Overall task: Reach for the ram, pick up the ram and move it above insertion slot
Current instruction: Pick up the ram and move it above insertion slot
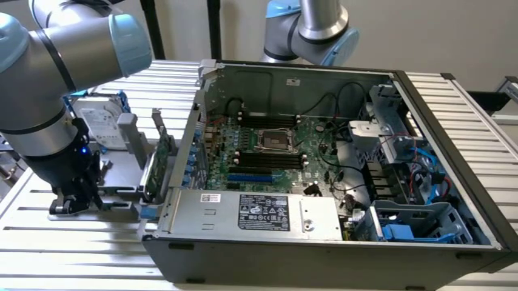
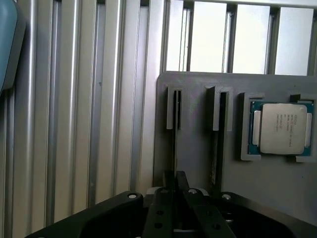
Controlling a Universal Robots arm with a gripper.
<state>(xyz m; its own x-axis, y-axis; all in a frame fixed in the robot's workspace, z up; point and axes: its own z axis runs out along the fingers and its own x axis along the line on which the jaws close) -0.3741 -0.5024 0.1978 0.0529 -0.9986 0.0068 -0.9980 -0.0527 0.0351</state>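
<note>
Hanging over the tray [image 2: 198,163], on the exterior view's left of the case [image 1: 324,254], the gripper [image 2: 176,181] pinches narrow on one ram [image 2: 174,134]. The tray has two slots [image 2: 218,109] and one CPU [image 2: 281,128].

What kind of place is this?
Probably a robotics lab for computer assembly: a robot arm, an open computer case showing its motherboard, and a processor in a grey holder.
</note>
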